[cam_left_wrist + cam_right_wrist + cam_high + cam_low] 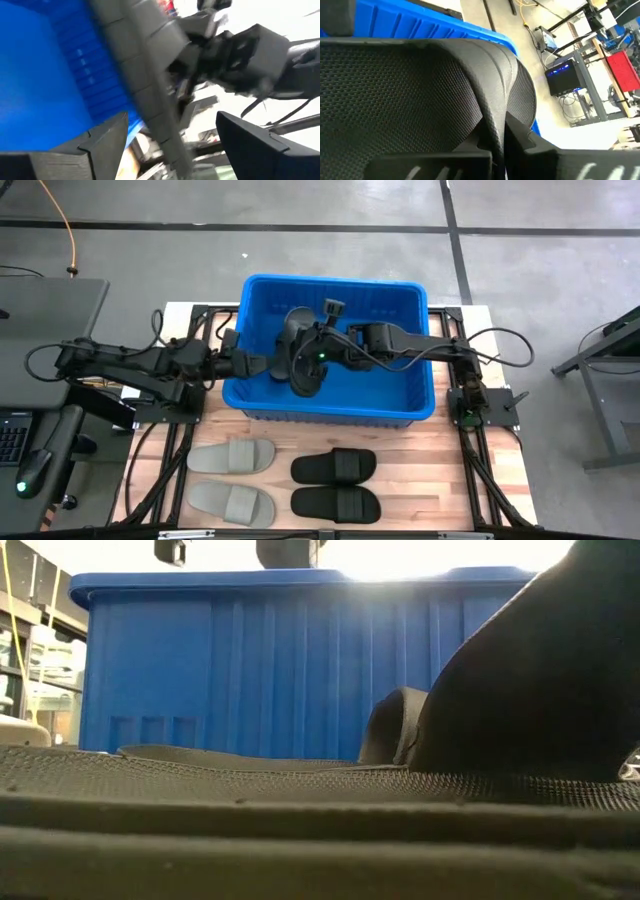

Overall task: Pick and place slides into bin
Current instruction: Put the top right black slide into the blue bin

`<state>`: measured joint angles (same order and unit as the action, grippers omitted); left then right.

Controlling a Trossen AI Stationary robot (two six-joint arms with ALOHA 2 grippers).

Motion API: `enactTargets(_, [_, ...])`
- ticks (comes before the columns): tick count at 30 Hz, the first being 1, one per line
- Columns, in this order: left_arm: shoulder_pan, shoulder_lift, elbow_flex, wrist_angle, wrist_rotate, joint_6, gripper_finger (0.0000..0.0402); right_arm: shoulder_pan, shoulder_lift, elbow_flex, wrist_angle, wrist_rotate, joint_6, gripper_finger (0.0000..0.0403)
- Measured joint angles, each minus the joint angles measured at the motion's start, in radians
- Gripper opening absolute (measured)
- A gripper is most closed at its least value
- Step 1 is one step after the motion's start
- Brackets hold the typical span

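A: Where are the slides relative to the bin (395, 408)?

B: Four lie on the wooden surface (440, 480) just in front of the bin's near wall: two light grey slides (231, 456) (231, 502) on the left, two black slides (334, 466) (336, 503) beside them. A further black slide (415, 100) is up over the bin's inside.

A: Who has that one?

B: The right end effector (303, 380) is over the bin, and its wrist view is filled with the textured black sole pressed between its fingers, so it is clamped on that slide.

A: And the left arm?

B: The left end effector (268, 366) reaches over the bin's left wall and sits close to the right one. Its fingers (92, 145) stand apart, with a grey ridged piece between them; I cannot tell what that is, or whether they touch it.

A: The low view?

B: The bin's ribbed blue wall behind a black slide lying close to the camera.
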<state>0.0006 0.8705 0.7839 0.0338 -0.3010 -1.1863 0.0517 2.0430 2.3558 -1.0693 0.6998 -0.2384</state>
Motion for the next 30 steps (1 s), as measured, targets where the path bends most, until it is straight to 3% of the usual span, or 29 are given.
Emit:
enactTargets(16, [-0.001, 0.062, 0.000, 0.015, -0.021, -0.023, 0.0289, 0.011, 0.045, 0.000, 0.065, 0.006, -0.035, 0.0000])
enactTargets(22, [0.000, 0.042, 0.001, 0.020, 0.073, -0.024, 0.0289, 0.013, 0.045, 0.000, 0.039, 0.023, -0.052, 0.0000])
enactTargets(30, [0.000, 0.035, 0.001, -0.078, 0.116, -0.034, 0.0289, 0.008, 0.045, 0.000, 0.022, 0.045, -0.057, 0.0000])
